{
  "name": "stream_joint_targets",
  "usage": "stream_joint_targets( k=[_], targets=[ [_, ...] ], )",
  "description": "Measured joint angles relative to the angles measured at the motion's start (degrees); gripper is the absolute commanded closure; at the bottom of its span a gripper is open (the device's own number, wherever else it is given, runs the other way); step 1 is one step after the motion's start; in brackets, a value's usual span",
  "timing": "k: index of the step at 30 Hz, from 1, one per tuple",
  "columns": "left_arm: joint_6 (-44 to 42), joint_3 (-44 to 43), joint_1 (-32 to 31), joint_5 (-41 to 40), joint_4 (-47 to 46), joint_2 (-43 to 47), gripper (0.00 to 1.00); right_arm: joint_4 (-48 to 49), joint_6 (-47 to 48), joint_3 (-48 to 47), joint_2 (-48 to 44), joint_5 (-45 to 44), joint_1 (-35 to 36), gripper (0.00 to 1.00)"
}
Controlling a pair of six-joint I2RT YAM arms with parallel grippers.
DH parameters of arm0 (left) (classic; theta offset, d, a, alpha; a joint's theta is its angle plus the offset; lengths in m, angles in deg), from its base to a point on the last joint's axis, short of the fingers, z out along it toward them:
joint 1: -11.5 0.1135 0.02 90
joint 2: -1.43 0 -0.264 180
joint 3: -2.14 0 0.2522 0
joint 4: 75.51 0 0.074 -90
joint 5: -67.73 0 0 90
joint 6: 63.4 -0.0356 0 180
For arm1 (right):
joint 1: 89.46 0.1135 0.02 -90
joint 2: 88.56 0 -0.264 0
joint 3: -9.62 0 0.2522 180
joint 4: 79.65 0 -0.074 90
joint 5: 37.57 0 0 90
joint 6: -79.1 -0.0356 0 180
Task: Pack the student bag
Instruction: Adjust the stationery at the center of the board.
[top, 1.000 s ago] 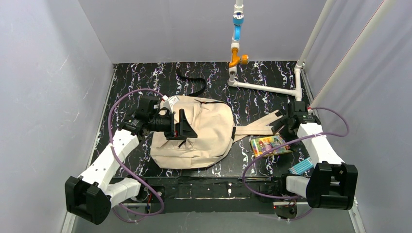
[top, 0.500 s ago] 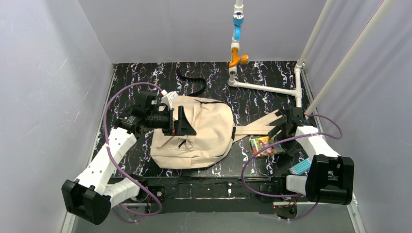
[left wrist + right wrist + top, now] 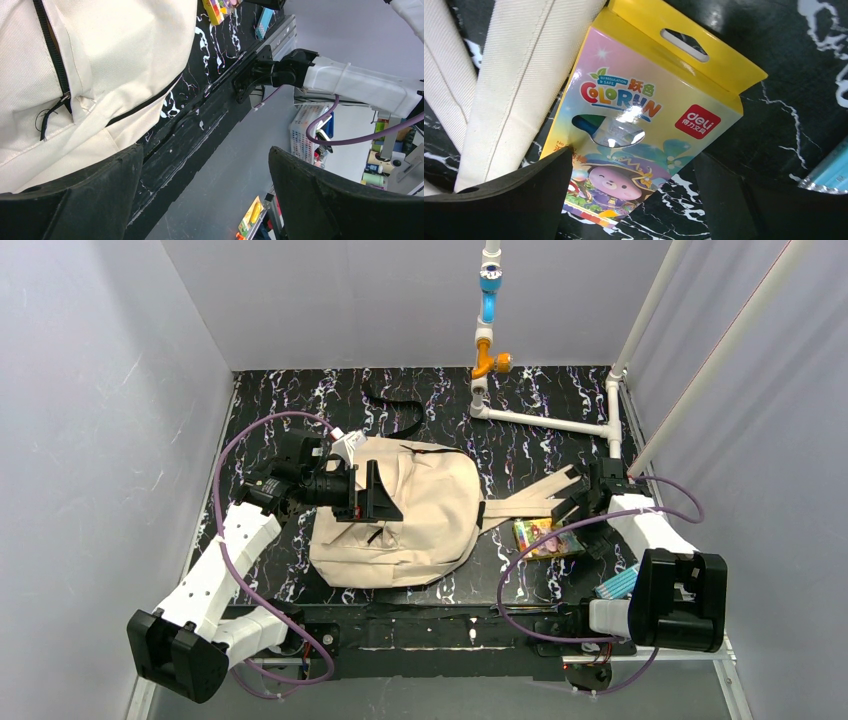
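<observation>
The beige student bag (image 3: 420, 510) lies flat mid-table, its straps (image 3: 525, 502) trailing right. My left gripper (image 3: 373, 497) hovers over the bag's left part, open and empty. In the left wrist view (image 3: 205, 200) the bag fabric (image 3: 125, 45) and a black zipper (image 3: 52, 55) sit at the upper left. My right gripper (image 3: 577, 508) is open, low over a colourful crayon box (image 3: 540, 537) next to the strap ends. In the right wrist view (image 3: 631, 200) the box (image 3: 644, 115) lies between the fingers, with the straps (image 3: 509, 85) to its left.
A white pipe frame (image 3: 545, 420) with orange and blue fittings stands at the back right. A black strap loop (image 3: 395, 405) lies behind the bag. A light blue pack (image 3: 618, 583) lies near the right arm's base and also shows in the right wrist view (image 3: 831, 172). Grey walls close in on three sides.
My right gripper has moved left and toward the near edge, now over the crayon box. My left arm stayed almost still over the bag.
</observation>
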Motion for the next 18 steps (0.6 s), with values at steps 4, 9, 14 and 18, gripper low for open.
stream_joint_targets(
  k=[4,9,14,18],
  targets=[
    [-0.5,0.0,0.0,0.0,0.0,0.0,0.05,2.4,3.2,0.0,1.2,6.0,0.1,0.08],
    [-1.0,0.0,0.0,0.2,-0.1,-0.1,0.05,4.7,8.1,-2.4,5.5,14.1,6.4,0.08],
    [1.1,0.9,-0.6,1.4,-3.7,-0.8,0.06,4.5,13.6,-8.9,7.1,17.9,14.1,0.06],
    [3.9,1.9,-5.2,0.9,-7.8,-2.6,0.06,1.7,17.4,-13.5,5.3,12.2,13.4,0.02]
  ],
)
